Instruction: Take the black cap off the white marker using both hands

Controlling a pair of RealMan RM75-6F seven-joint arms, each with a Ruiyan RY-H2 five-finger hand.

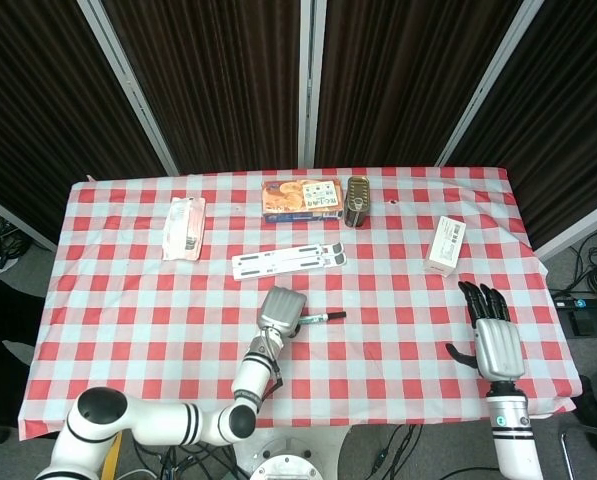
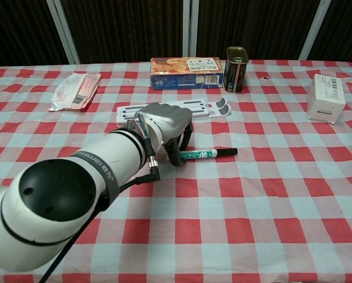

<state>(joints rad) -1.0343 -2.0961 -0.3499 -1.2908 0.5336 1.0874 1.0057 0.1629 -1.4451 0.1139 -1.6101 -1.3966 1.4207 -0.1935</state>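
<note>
The white marker [image 1: 318, 319] [image 2: 204, 154] lies mid-table, its black cap [image 1: 336, 316] [image 2: 227, 152] pointing right. My left hand [image 1: 281, 309] [image 2: 163, 122] is curled over the marker's left end and grips it. That end is hidden under the fingers, and the marker is tilted slightly off the cloth. My right hand [image 1: 492, 337] hovers near the table's right front edge, well to the right of the marker. Its fingers are spread and hold nothing. The chest view does not show it.
Behind the marker lies a flat white folded stand [image 1: 288, 260] [image 2: 202, 108]. A biscuit box [image 1: 300, 199] [image 2: 186, 72] and a dark can [image 1: 357, 201] [image 2: 236, 61] stand at the back. A white carton [image 1: 445, 245] [image 2: 325, 98] sits right, a pink packet [image 1: 184, 227] [image 2: 75, 90] left.
</note>
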